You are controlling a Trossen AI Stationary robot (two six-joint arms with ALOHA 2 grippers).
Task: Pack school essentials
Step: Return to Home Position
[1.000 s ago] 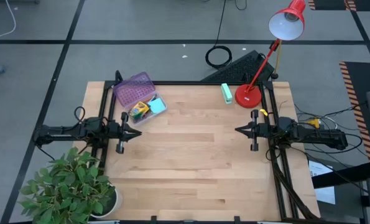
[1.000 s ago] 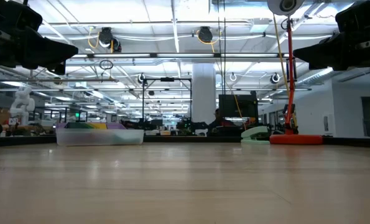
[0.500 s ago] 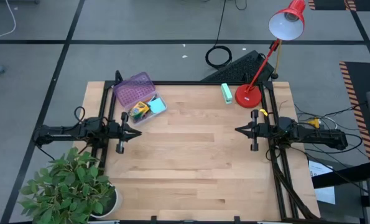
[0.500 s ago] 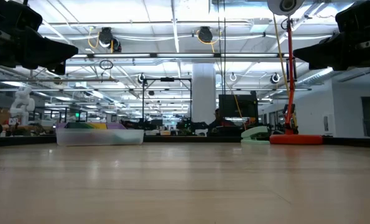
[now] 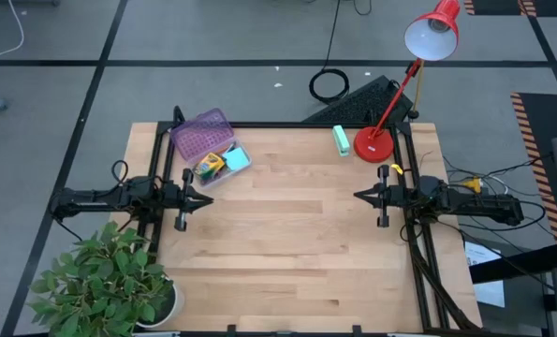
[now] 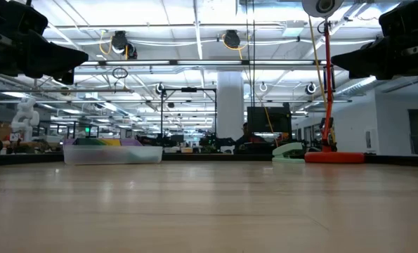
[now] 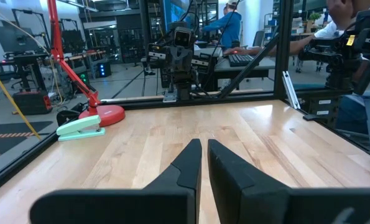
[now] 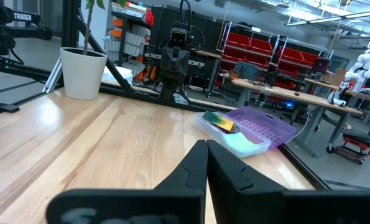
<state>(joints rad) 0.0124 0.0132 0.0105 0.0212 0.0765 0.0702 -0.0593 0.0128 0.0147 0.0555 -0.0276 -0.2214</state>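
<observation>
From above, on the pale, smooth-grained wooden table point(image 5: 287, 234), my left gripper point(image 5: 206, 197) waits at the left edge and my right gripper point(image 5: 360, 196) at the right edge, both pointing inward. The school essentials point(image 5: 220, 162) lie in a clear tray beside a purple perforated lid point(image 5: 201, 134) at the far left corner. A mint-green oblong block point(image 5: 341, 139) sits just beside the round base of the red desk lamp point(image 5: 375, 142).

At table height, the tray point(image 6: 113, 152) looks low and translucent.

Through my left wrist, my dark, tapered fingers point(image 7: 188, 163) stand nearly together, holding nothing.

Through my right wrist, my fingers point(image 8: 194, 163) are likewise almost touching and empty; a white plant pot point(image 8: 83, 73) stands beyond.
</observation>
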